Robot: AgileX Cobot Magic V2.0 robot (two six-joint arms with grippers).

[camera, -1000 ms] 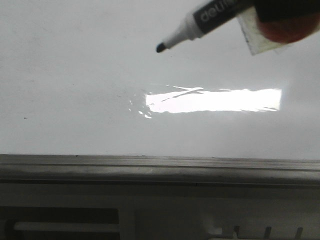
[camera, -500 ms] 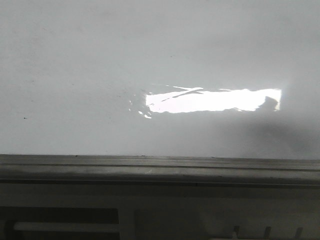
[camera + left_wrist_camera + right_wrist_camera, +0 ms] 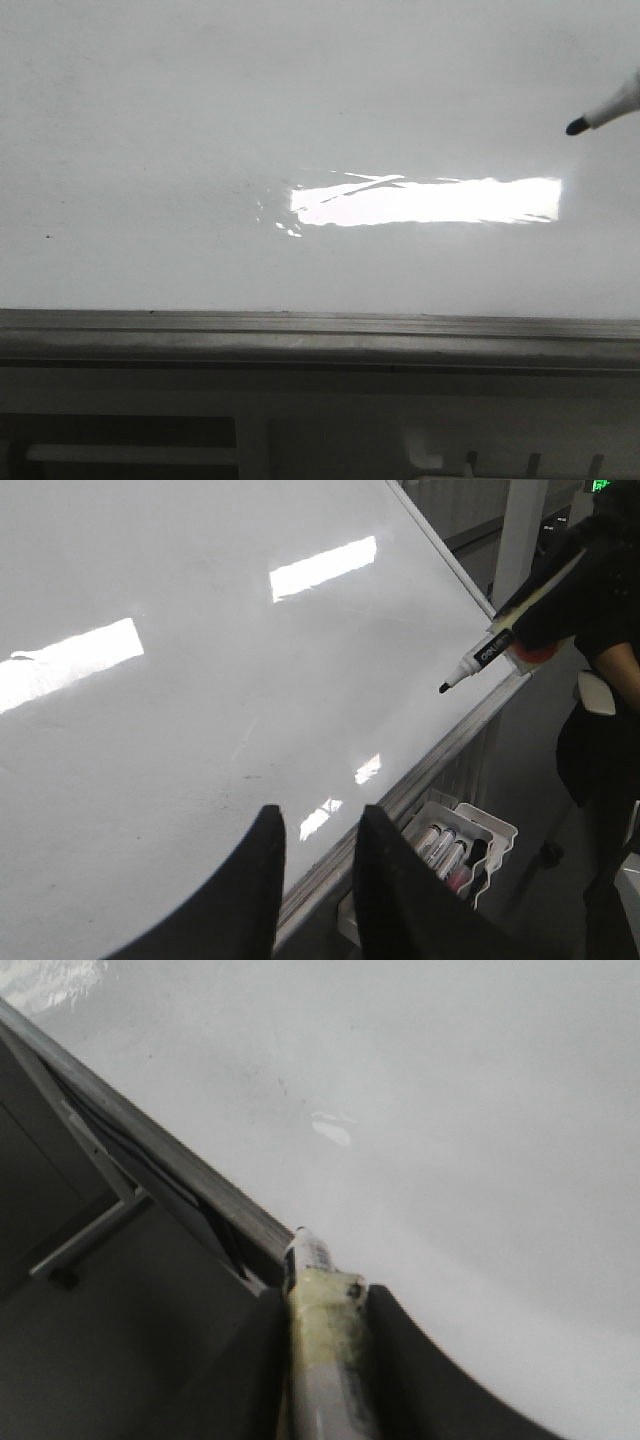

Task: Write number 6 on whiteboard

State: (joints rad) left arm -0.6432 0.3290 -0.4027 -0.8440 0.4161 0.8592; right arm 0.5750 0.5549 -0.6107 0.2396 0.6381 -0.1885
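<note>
Gripping marker (image 3: 325, 1360) in right hand (image 3: 325, 1305) | left hand (image 3: 318, 830) narrowly parted, seemingly empty | whiteboard (image 3: 200, 120) unmarked

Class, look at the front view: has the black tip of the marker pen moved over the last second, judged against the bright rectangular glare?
Yes. The black marker tip now sits above the bright rectangular glare's right end; a second ago it was above its left end.

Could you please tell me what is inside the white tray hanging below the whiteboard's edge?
The white tray holds several markers lying side by side; its near portion is hidden behind the left gripper's finger.
</note>
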